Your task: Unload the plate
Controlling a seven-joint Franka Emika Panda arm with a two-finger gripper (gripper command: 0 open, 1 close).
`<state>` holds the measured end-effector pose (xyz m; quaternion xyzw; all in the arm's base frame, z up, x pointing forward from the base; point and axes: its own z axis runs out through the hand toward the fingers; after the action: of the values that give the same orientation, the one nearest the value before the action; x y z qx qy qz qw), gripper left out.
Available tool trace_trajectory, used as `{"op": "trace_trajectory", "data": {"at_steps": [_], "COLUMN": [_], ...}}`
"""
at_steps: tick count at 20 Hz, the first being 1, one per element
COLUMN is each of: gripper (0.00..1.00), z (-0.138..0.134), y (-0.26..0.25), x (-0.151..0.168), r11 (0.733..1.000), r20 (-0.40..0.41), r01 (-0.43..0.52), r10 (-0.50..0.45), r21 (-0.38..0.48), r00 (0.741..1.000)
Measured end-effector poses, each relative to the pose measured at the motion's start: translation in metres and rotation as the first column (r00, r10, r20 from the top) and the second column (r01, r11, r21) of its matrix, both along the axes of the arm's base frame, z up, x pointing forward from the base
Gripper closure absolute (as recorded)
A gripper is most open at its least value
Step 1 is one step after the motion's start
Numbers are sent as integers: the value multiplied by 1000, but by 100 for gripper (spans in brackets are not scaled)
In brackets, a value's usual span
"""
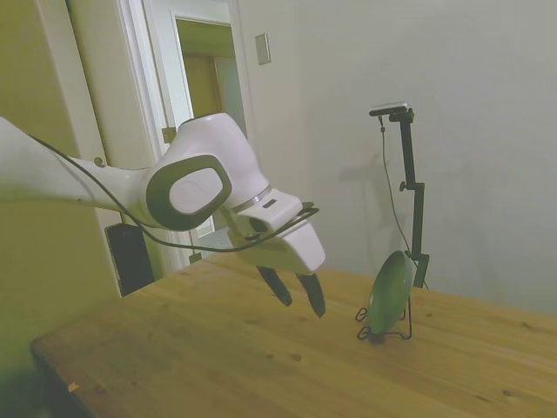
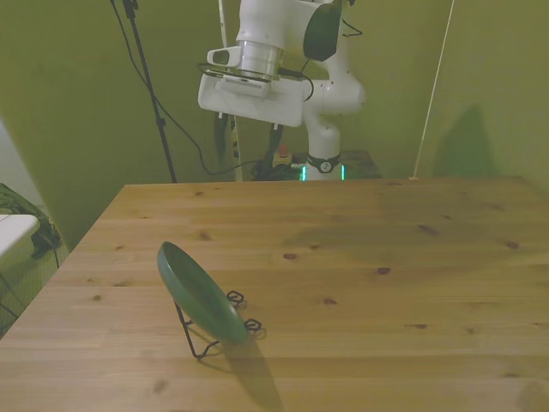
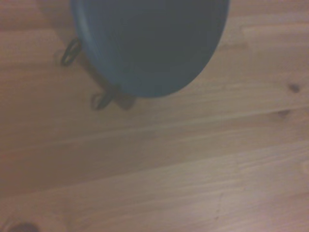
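while the gripper (image 1: 298, 294) hangs above the table (image 1: 218, 366) in the middle of the side view, you can see its two dark fingers (image 1: 313, 294) pointing down with a clear gap between them, and nothing is held in that gap. in the front view the same gripper (image 2: 250, 137) sits in the upper middle of the frame, over the far edge of the table.

from there, look outward to the plate (image 1: 389, 289). in the side view it stands to the right of the gripper and a little lower, near but apart. it is not flat: it stands on its edge and leans back against the thin black wire rack (image 1: 383, 329), so from this side you see it as a narrow green oval. its long axis runs from lower left to upper right in that frame.

in the front view the plate (image 2: 199, 293) is in the lower left part of the frame, well apart from the gripper, and it leans toward the upper left. the wrist view shows the plate (image 3: 149, 43) at the top of the frame, blurred, with loops of the rack (image 3: 99, 100) under it.

i judge that your coming move depends on this: the rim must pass between the fingers, so you should line the gap up across the thin edge of the plate, not across its wide face.
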<state>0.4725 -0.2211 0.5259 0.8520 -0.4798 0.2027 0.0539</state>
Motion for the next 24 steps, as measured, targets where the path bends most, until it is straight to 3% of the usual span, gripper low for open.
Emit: {"op": "trace_trajectory", "data": {"at_steps": [5, 9, 14, 18, 24], "gripper": [0, 0, 0, 0, 0], "z": [8, 4, -2, 0, 5], "y": [-34, -59, -57, -35, -55], "x": [21, 40, 67, 75, 72], "r11": [996, 993, 992, 997, 991], "r20": [61, 86, 110, 115, 177], "r01": [35, 64, 62, 37, 63], "r10": [-30, -55, -50, -28, -41], "r21": [-83, -101, -107, -70, -117], "r00": [998, 995, 993, 993, 983]}}
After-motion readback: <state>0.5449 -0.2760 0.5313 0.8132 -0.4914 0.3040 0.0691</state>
